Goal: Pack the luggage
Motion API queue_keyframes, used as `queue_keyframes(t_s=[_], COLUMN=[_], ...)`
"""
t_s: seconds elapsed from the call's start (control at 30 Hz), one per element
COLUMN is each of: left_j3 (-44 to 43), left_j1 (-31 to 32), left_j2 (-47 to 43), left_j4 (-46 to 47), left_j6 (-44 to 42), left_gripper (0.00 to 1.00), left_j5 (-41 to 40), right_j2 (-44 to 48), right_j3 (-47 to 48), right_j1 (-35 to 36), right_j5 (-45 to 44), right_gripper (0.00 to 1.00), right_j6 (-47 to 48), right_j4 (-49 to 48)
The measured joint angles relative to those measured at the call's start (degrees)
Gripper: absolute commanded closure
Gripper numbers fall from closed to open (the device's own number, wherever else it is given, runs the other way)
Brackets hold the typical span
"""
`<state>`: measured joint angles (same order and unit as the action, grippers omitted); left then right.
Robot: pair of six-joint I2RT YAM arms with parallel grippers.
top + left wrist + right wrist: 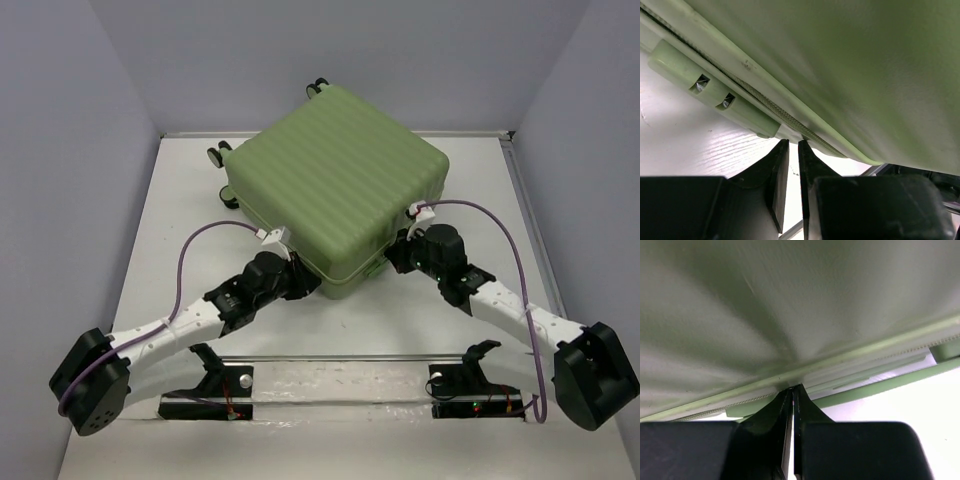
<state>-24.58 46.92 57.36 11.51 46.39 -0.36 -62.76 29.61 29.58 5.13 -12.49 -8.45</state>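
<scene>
Lilac-grey walls enclose a white table (180,200), and the luggage (335,180) lies shut on it at upper centre of the overhead view, turned at an angle, ribbed shell up, black wheels (218,155) at its upper left.

At left of centre, the left gripper (300,283) meets the case's near edge. Its jaws are drawn almost together with a slit between, tips at the zip seam (785,117) beside a green moulded block (715,92). Whether they pinch anything I cannot tell. Right of centre, the right gripper (400,250) is clenched tight, tips on the same seam, with no tab visible.

The step looks like working the zip, so each tip should stay on the seam line while the other arm steadies the shell against sliding.

The tabletop is smooth, faintly grained and glossy, offering little grip.
</scene>
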Motion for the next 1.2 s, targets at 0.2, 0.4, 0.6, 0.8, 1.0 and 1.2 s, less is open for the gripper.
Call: queue_keyframes(t_s=[0.2, 0.4, 0.6, 0.8, 1.0, 1.2], left_j3=[-0.66, -1.97, -5.05, -9.14, -13.11, -13.9], left_j1=[0.63, 0.74, 1.79, 2.34, 1.81, -6.75], left_j2=[2.01, 3.74, 8.52, 13.42, 16.13, 10.95], left_j4=[1.97, 2.01, 3.3, 3.58, -0.44, -11.87], left_j6=[0.31, 0.63, 0.66, 0.92, -0.96, -8.17], left_gripper=[0.76, 0.76, 0.76, 0.76, 0.42, 0.1], left_j5=[-0.33, -0.46, -0.09, 0.11, -0.44, 2.08], right_j2=[4.28, 6.82, 9.79, -0.52, -13.7, -20.28], right_j3=[-0.5, -0.07, -1.25, 5.75, 14.16, 16.48], right_j1=[1.79, 9.81, 27.8, 41.97, 45.22, 48.26], right_j5=[-2.27, -4.83, -12.61, -34.56, -48.28, -56.74], right_gripper=[0.93, 0.93, 0.93, 0.93, 0.93, 0.93], right_j6=[-2.99, -7.54, -14.8, -17.31, -17.59, -18.56], right_j4=[2.86, 8.13, 10.01, 11.23, 12.2, 7.87])
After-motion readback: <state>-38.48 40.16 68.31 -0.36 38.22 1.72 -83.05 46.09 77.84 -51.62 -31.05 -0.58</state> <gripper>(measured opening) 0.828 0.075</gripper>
